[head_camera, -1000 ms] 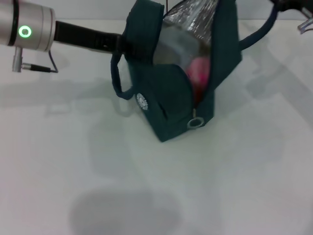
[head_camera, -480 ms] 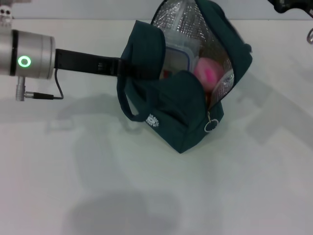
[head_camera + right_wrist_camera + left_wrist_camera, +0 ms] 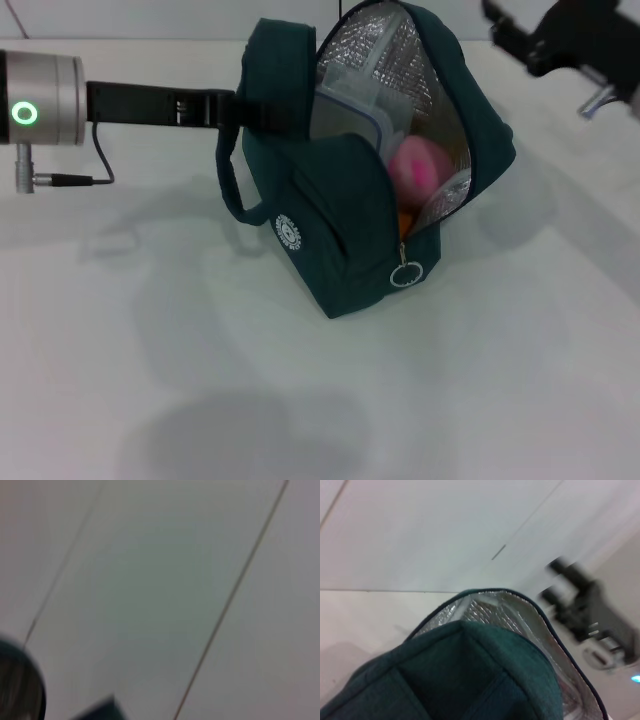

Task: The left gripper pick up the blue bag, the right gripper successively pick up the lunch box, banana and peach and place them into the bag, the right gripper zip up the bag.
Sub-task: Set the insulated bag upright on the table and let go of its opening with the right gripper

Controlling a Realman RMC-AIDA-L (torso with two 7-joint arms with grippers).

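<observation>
- On the worktop [image 3: 500, 380] the bag [image 3: 340, 250] leans, mouth unzipped, box [image 3: 350, 110] and peach [image 3: 418, 168] inside; something orange shows under the peach, the banana not clearly seen
- Left gripper [image 3: 235, 108] meets the bag's left side; its fingers are hidden, so I cannot tell their grip; a slip would tip the load out
- Right gripper [image 3: 515, 35] hangs apart, fingers spread and empty; reaching for the zip ring [image 3: 405, 275] could shove the bag instead

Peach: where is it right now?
Head view: the peach sits inside the open blue bag, beside the lunch box, above the zip pull.
</observation>
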